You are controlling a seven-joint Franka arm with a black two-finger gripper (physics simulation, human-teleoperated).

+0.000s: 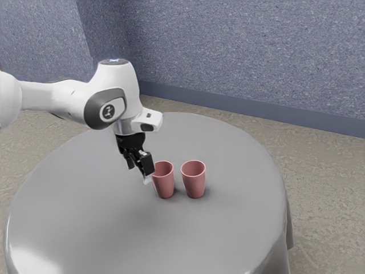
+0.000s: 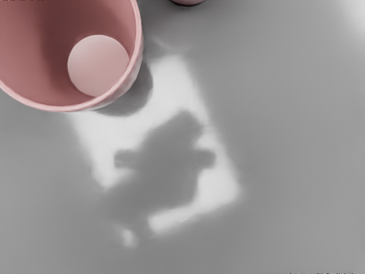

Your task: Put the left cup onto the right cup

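A pink cup [image 2: 57, 48] stands upright on a grey table [image 2: 296, 114], seen from almost directly above, its pale round base visible down inside. The edge of a second cup [image 2: 187, 1] of the same pink shows near it, the two apart. Beside the pink cup a bright patch [image 2: 188, 97] lies on the tabletop, a dark, irregular shadow [image 2: 162, 165] across its middle

Exterior view: set at the arm's [image 1: 57, 100] side, raised and well back, looking down across the whole round counter [image 1: 239, 228] toward the blue wall [image 1: 256, 45]. Wrist view: mounted at the arm's end, facing down, close above the counter. Shared by both: the left cup [image 1: 163, 178], a sliver of the right cup [image 1: 193, 178], and the grey surface around them.
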